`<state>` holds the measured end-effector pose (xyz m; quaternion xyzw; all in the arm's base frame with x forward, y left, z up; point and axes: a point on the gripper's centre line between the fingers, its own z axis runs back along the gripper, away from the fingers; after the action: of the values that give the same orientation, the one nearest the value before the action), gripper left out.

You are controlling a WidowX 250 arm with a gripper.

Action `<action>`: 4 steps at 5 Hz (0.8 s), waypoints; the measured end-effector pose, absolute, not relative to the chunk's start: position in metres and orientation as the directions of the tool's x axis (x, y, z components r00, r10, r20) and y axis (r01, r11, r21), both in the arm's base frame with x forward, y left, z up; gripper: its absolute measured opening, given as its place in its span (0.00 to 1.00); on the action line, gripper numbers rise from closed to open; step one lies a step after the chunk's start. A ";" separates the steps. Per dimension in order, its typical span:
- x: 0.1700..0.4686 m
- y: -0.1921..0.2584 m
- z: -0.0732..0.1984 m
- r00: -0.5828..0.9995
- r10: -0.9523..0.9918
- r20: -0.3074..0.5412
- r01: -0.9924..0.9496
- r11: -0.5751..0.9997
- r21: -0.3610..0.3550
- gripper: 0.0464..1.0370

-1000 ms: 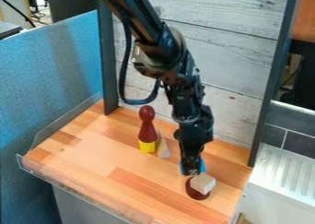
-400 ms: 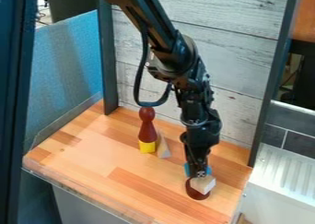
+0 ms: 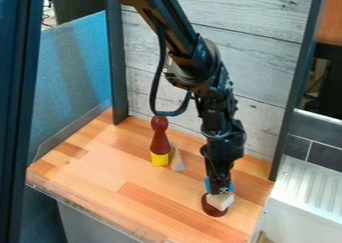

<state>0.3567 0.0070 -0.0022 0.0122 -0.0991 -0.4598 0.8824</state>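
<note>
The gripper (image 3: 219,191) hangs down over the right front part of the wooden surface, its tip at the top of a pale wooden block (image 3: 220,201). That block rests on a dark red round piece (image 3: 212,208). The blue at the gripper's tip is part of its fingers. How the fingers stand, and whether they touch the block, cannot be told. To the left, a dark red pawn-shaped piece (image 3: 159,137) stands upright on a yellow block (image 3: 159,159), with a pale wooden wedge (image 3: 177,160) beside it.
The wooden table (image 3: 100,172) has a clear raised rim along its left and front edges. Behind it rises a grey plank wall (image 3: 260,62) between dark posts. A white radiator (image 3: 307,187) stands to the right.
The gripper has moved a little to the right and slightly down, and now covers part of the pale block. A dark vertical post has come into view at the left edge.
</note>
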 end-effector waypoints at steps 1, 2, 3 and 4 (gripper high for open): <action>0.356 0.003 -0.008 0.557 -0.816 0.156 0.813 0.574 0.100 0.52; 0.357 0.003 -0.010 0.562 -0.813 0.154 0.808 0.579 0.108 0.52; 0.358 0.002 -0.010 0.563 -0.811 0.158 0.806 0.581 0.112 0.59; 0.358 0.000 -0.010 0.566 -0.806 0.171 0.803 0.586 0.106 0.89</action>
<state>0.3581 -0.0002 -0.0099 0.0079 -0.1009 -0.4547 0.8849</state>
